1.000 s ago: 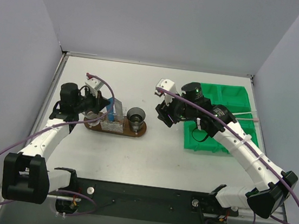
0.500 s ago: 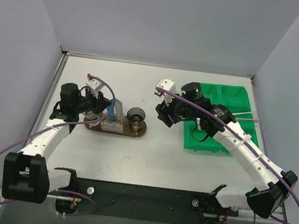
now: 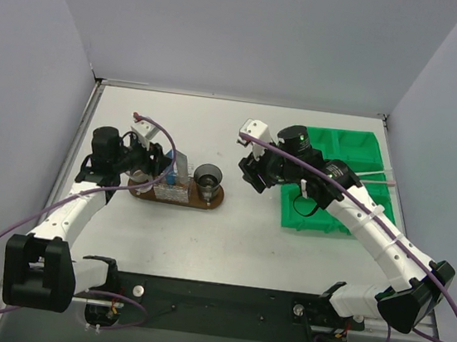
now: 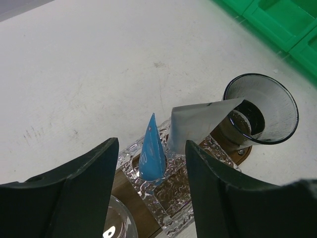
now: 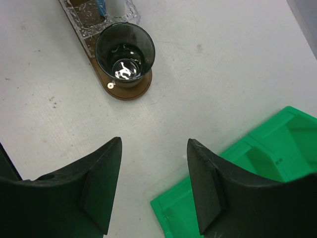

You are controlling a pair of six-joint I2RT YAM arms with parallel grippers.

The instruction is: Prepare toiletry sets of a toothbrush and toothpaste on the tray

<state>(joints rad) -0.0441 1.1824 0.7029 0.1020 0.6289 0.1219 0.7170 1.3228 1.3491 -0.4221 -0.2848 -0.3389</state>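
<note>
Two toothpaste tubes [image 4: 152, 148] stand upright in a clear ribbed holder [image 4: 171, 198] on the tray [image 4: 125, 193], caps buried out of sight. Your left gripper [image 4: 151, 144] straddles them, jaws parted, gripping neither; the right gripper [image 5: 153, 144] hangs released and empty, right of the tray. Only the top view shows the toothbrush [image 3: 377, 179], far right of the tray, in the green bin [image 3: 344, 145]
</note>
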